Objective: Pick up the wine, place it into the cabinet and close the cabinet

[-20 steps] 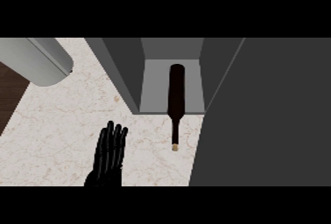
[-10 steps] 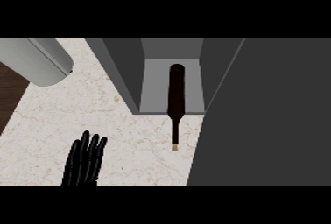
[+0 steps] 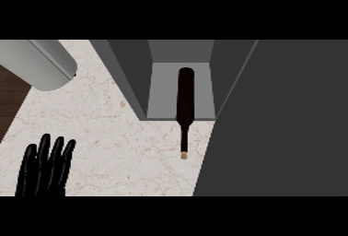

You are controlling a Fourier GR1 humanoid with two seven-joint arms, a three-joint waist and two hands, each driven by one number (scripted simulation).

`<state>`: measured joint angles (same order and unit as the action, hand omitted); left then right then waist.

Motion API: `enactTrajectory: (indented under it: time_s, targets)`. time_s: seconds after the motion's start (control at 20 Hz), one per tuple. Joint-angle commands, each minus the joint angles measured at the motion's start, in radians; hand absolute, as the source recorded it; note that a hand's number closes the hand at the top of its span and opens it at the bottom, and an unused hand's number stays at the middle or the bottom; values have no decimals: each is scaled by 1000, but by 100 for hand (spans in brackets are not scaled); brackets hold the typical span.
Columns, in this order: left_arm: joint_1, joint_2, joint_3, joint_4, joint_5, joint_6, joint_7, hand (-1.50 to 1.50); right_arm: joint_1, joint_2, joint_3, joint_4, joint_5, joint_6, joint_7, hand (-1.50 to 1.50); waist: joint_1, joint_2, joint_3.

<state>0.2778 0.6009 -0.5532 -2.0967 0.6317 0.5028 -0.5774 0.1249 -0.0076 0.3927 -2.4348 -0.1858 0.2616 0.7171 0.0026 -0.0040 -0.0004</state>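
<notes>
A dark wine bottle [image 3: 185, 99] is lying inside the open grey cabinet [image 3: 129, 78], its corked neck poking out over the marbled table [image 3: 108, 133]. The cabinet door [image 3: 285, 124] is standing open just right of the bottle. Well left of the bottle, the left hand [image 3: 45, 166] is showing straight, slightly spread fingers [image 3: 57, 152], holding nothing.

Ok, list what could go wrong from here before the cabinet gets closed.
1. The wine lies in the cabinet with its neck and cork sticking out over the counter; a closing door would likely hit the neck.
2. The left hand sits open at the lower left, away from bottle and door; the right hand is out of view, so neither looks ready to push the bottle in.
</notes>
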Motion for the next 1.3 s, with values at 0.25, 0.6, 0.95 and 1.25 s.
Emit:
enactTrajectory:
  time_s: [0.25, 0.6, 0.95, 1.25]
  targets:
    - [185, 115, 233, 18, 149, -227, -80, -150, 18, 7, 284, -143, 50, -10, 60, 150, 8, -5, -2]
    - [144, 134, 343, 44, 217, -279, 1, -150, -71, 7, 535, -105, 220, -200, 45, 150, -6, -5, -2]
    - [168, 188, 421, 1, 260, -336, 48, -150, -192, 4, 587, 7, 286, -370, 1, 150, 12, -8, -4]
    - [145, 178, 480, 62, 311, -389, 69, -150, -364, 5, 643, 96, 358, -526, 0, 150, 10, -4, -4]
